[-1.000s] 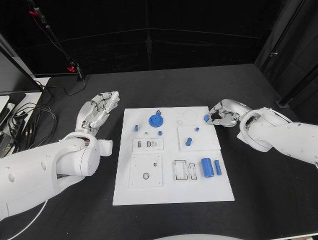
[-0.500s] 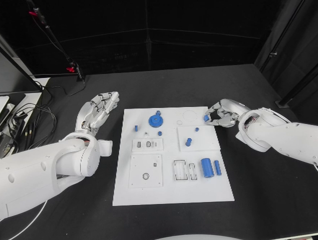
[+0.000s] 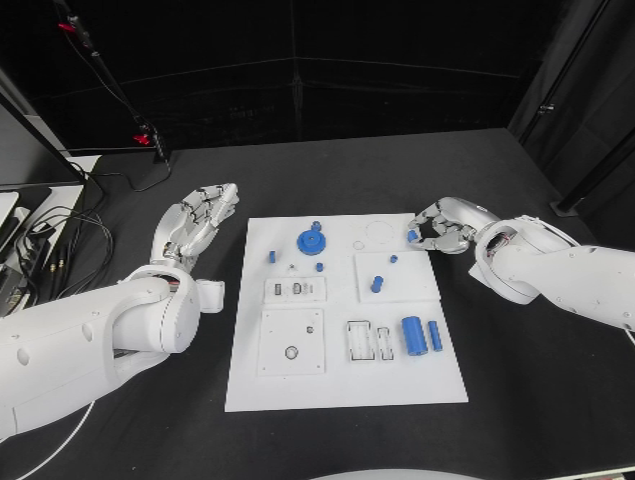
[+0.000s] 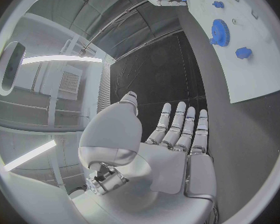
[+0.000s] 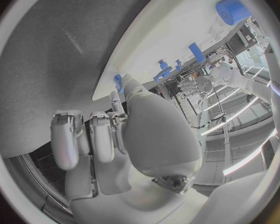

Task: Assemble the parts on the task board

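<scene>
Two robot hands sit on my screen, one on each side of the task board [image 3: 346, 385], a flat white plate lying on the matte black surface [image 3: 548, 390]. My left robot hand [image 3: 195, 225] lies released beside the board's left edge, silver fingers stretched flat and apart. My right robot hand [image 3: 440, 228] curls at the board's far right corner, pinching a small blue part [image 3: 414, 236]. On the board I see a toothed blue gear [image 3: 311, 241], a fat blue cylinder [image 3: 414, 335] beside a slimmer blue one [image 3: 435, 334], and several small blue pegs.
</scene>
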Robot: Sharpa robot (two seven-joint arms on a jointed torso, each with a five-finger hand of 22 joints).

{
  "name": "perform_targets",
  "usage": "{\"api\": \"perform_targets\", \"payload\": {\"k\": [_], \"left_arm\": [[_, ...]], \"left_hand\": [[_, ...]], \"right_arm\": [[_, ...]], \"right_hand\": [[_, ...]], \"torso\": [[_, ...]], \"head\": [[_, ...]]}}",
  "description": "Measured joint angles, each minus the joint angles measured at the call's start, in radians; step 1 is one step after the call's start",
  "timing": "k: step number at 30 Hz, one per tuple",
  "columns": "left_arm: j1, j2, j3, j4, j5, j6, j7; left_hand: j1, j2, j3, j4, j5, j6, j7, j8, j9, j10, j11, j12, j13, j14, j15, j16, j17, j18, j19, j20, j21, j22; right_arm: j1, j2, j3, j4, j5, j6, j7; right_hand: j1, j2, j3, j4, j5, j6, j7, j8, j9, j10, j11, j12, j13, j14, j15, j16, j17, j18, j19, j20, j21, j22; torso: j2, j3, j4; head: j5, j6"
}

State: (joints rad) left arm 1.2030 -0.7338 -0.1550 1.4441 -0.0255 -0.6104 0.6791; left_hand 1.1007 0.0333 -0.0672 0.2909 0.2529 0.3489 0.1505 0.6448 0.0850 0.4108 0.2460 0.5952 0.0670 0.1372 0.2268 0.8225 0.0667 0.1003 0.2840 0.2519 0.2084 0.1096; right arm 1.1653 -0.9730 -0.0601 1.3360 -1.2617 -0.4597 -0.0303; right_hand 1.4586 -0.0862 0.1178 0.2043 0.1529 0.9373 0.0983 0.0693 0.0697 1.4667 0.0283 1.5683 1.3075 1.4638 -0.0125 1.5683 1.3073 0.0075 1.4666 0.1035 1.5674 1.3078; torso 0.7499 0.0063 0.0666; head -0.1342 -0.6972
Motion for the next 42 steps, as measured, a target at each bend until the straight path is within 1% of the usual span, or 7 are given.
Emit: {"api": "perform_targets", "payload": {"k": [6, 14, 18, 27, 30, 36, 42], "left_arm": [[0.000, 0.000, 0.000, 0.000, 0.000, 0.000, 0.000], [0.000, 0.000, 0.000, -0.001, 0.000, 0.000, 0.000], [0.000, 0.000, 0.000, -0.001, 0.000, 0.000, 0.000], [0.000, 0.000, 0.000, -0.001, 0.000, 0.000, 0.000], [0.000, 0.000, 0.000, -0.001, 0.000, 0.000, 0.000], [0.000, 0.000, 0.000, -0.001, 0.000, 0.000, 0.000], [0.000, 0.000, 0.000, -0.001, 0.000, 0.000, 0.000]], "left_hand": [[0.000, 0.000, 0.000, 0.000, 0.000, 0.000, 0.000, 0.000, 0.000, 0.000, 0.000, 0.000, 0.000, 0.000, 0.000, 0.000, 0.000, 0.000, 0.000, 0.000, 0.000, 0.000], [0.004, 0.004, -0.003, 0.003, 0.003, 0.000, 0.000, 0.000, -0.001, 0.000, 0.000, 0.000, 0.000, 0.000, 0.000, 0.000, -0.001, 0.000, 0.000, 0.000, 0.000, 0.000], [0.005, 0.005, -0.003, 0.003, 0.004, 0.000, 0.000, 0.000, -0.002, 0.000, 0.000, 0.000, -0.001, 0.000, 0.000, 0.000, -0.001, 0.000, 0.000, 0.000, 0.000, 0.000], [0.005, 0.005, -0.003, 0.003, 0.004, 0.000, 0.000, 0.000, -0.002, 0.000, 0.000, 0.000, -0.001, 0.000, 0.000, 0.000, -0.001, 0.000, 0.000, 0.000, 0.000, 0.000], [0.005, 0.005, -0.003, 0.003, 0.004, 0.000, 0.000, 0.000, -0.002, 0.000, 0.000, 0.000, -0.001, 0.000, 0.000, 0.000, -0.001, 0.000, 0.000, 0.000, 0.000, 0.000], [0.005, 0.005, -0.003, 0.003, 0.004, 0.000, 0.000, 0.000, -0.002, 0.000, 0.000, 0.000, -0.001, 0.000, 0.000, 0.000, -0.001, 0.000, 0.000, 0.000, 0.000, 0.000], [0.005, 0.005, -0.003, 0.003, 0.004, 0.000, 0.000, 0.000, -0.001, 0.000, 0.000, 0.000, -0.001, 0.000, 0.000, 0.000, -0.001, 0.000, 0.000, 0.000, 0.000, 0.000]], "right_arm": [[0.000, 0.002, 0.000, -0.001, 0.000, 0.000, 0.001], [0.000, 0.003, 0.000, -0.001, 0.000, 0.001, 0.005], [0.000, 0.004, 0.000, -0.001, 0.000, 0.001, 0.007], [0.000, 0.005, 0.000, -0.001, 0.001, 0.003, 0.011], [0.000, 0.006, 0.000, -0.001, 0.001, 0.004, 0.012], [0.000, 0.007, 0.000, -0.001, 0.001, 0.006, 0.011], [0.001, 0.009, 0.001, -0.001, -0.004, 0.006, 0.009]], "right_hand": [[0.005, 0.005, 0.003, -0.003, 0.005, 0.005, -0.005, 0.000, 0.001, 0.000, -0.007, 0.000, 0.000, 0.003, -0.004, 0.000, 0.000, 0.000, 0.000, -0.007, 0.000, 0.000], [0.013, 0.005, 0.009, -0.009, 0.009, 0.014, -0.014, 0.000, 0.002, -0.001, -0.013, 0.000, 0.000, 0.003, -0.011, 0.000, 0.000, 0.000, -0.003, -0.011, 0.000, 0.000], [0.013, 0.005, 0.009, -0.009, 0.009, 0.014, -0.014, 0.000, 0.002, 0.000, -0.014, 0.000, 0.000, 0.003, -0.011, 0.000, 0.000, 0.000, -0.003, -0.011, 0.000, 0.000], [0.021, 0.013, 0.014, -0.014, 0.013, 0.027, -0.019, 0.007, 0.005, 0.000, -0.014, 0.000, 0.000, 0.003, -0.018, 0.000, 0.000, 0.000, 0.000, -0.014, 0.000, 0.000], [0.025, 0.017, 0.017, -0.017, 0.017, 0.053, -0.019, 0.017, 0.008, 0.000, -0.014, 0.000, 0.000, 0.003, -0.018, 0.000, 0.000, 0.000, 0.000, -0.021, 0.000, 0.000], [0.030, 0.022, 0.024, -0.024, 0.016, 0.120, -0.014, 0.039, 0.016, 0.000, -0.014, 0.000, 0.000, 0.003, -0.018, 0.000, 0.000, 0.000, 0.000, -0.021, 0.000, 0.000], [0.032, 0.024, 0.029, -0.030, 0.015, 0.158, -0.011, 0.047, 0.017, -0.003, -0.010, 0.000, 0.000, 0.003, -0.018, 0.000, 0.000, 0.000, 0.000, -0.021, 0.000, 0.000]], "torso": [[0.000, 0.0002, -0.0001], [0.000, 0.0002, -0.0001], [0.000, 0.0002, -0.0003], [0.000, -0.0001, -0.0008], [0.000, -0.0001, -0.0008], [0.000, -0.0001, -0.0008], [0.000, -0.0001, -0.0008]], "head": [[-0.005, -0.002], [-0.025, 0.000], [-0.030, -0.001], [-0.033, -0.001], [-0.033, 0.000], [-0.031, 0.000], [-0.029, -0.001]]}}
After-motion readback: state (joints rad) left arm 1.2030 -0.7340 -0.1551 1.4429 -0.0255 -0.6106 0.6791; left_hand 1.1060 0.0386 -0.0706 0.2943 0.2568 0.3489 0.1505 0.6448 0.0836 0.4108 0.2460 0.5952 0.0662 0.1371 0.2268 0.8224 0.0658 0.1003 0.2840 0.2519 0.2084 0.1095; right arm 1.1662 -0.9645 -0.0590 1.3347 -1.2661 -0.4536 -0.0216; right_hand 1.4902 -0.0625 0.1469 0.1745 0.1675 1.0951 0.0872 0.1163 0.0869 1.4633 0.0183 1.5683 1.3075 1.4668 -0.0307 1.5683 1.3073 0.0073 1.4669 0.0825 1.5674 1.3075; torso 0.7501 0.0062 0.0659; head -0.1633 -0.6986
